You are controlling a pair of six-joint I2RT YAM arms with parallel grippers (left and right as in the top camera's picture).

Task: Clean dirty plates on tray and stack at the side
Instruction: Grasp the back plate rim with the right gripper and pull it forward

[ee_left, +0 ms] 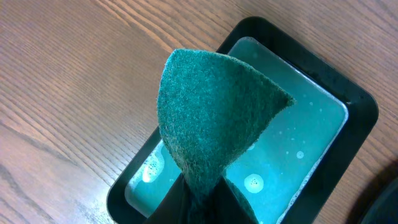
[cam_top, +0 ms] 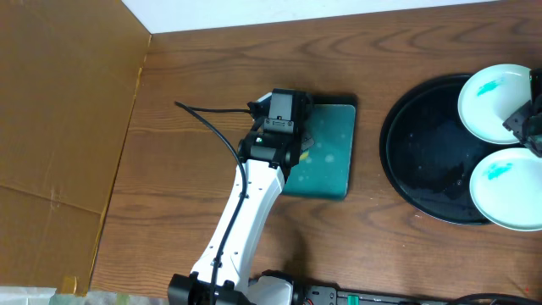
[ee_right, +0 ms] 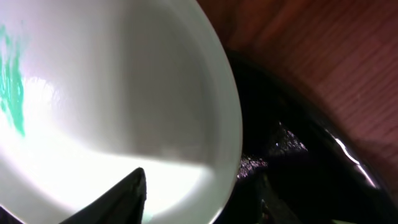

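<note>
on the counter (cam_top: 220,68), the round black tray (cam_top: 423,182) is carrying 2 dirty plates (cam_top: 491,100) in view. the right claw (cam_top: 521,125) is straddling 1 rim, grip unclear; a shallow bite is risking a slip. the left claw (ee_left: 196,205) is clenching a green scouring pad (ee_left: 211,118).

Overhead camera: fixed above the wooden table (cam_top: 195,76), facing straight down. It stands far enough off to take in the left arm (cam_top: 246,212), the teal-green tray (cam_top: 334,152) and most of the black tray (cam_top: 423,161), whose right side the frame edge cuts. Left wrist camera: close, angled down past a green scouring pad (ee_left: 211,118) onto the teal-green tray, which it shares with the overhead view. Right wrist camera: very close, low and oblique across one white plate (ee_right: 124,93) and the black tray's rim. Both also appear overhead.
</note>
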